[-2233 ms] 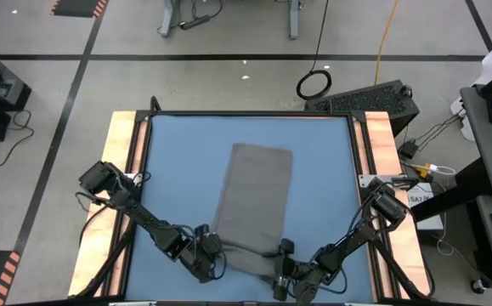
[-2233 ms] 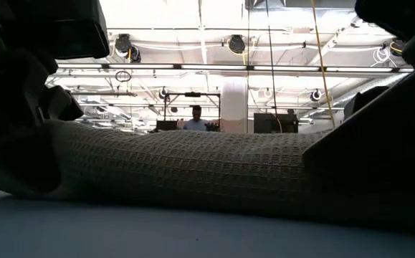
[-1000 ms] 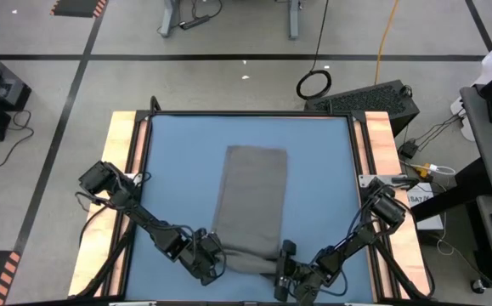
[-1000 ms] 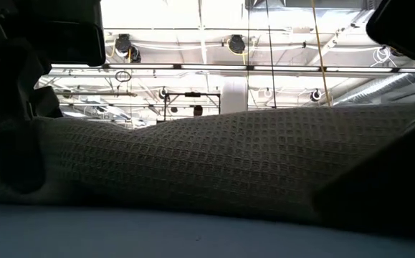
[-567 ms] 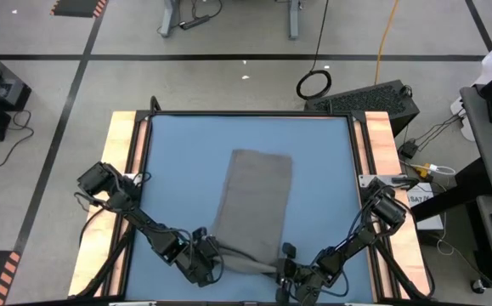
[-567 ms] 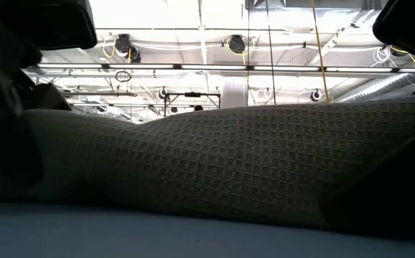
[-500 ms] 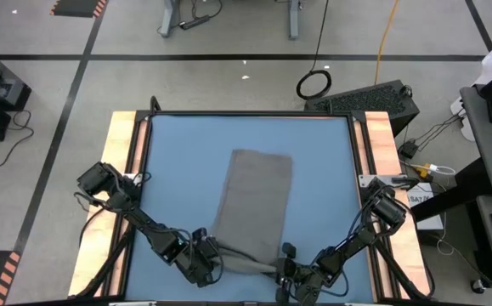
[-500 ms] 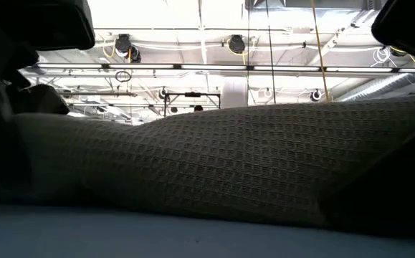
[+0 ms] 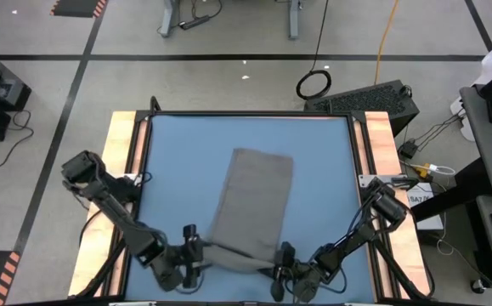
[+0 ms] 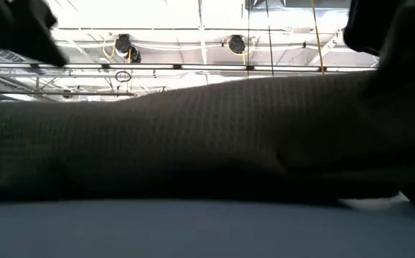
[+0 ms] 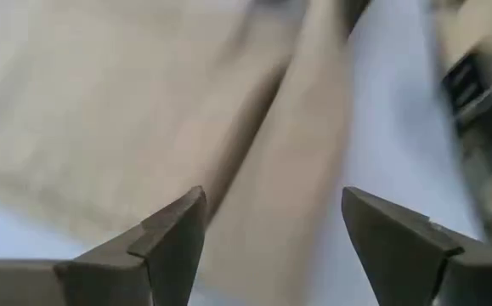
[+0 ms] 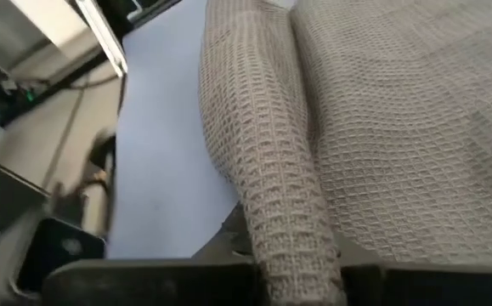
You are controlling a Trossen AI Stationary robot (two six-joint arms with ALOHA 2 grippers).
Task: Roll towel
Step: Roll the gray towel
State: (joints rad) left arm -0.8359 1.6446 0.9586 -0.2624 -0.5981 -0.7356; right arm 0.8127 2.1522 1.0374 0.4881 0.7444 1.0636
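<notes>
The beige-grey towel (image 9: 252,195) lies lengthwise on the blue table (image 9: 173,170). Its near end is rolled into a low roll (image 9: 239,258), which fills the low view (image 10: 207,136). My right gripper (image 9: 279,267) is shut on the roll's right end. My left gripper (image 9: 191,246) stands open just left of the roll and above the table. In the left wrist view the roll (image 11: 296,153) lies beyond its spread fingers (image 11: 271,229), and nothing is between them. My right gripper pinches the right end of the towel's roll (image 12: 301,255) between its two fingers. The fingers come nearly level from the table's near right side and lie along the roll. The roll lies on the table, and the flat part of the towel (image 12: 415,127) runs off beside it.
Wooden rails (image 9: 127,161) (image 9: 378,144) border the table's left and right sides. Bare blue table lies on both sides of the towel and beyond its far edge (image 9: 262,153).
My left gripper has come off the roll's left end. It has risen, rolling as it went. My right gripper has stayed at the roll's right end, and the roll has stayed on the table.
</notes>
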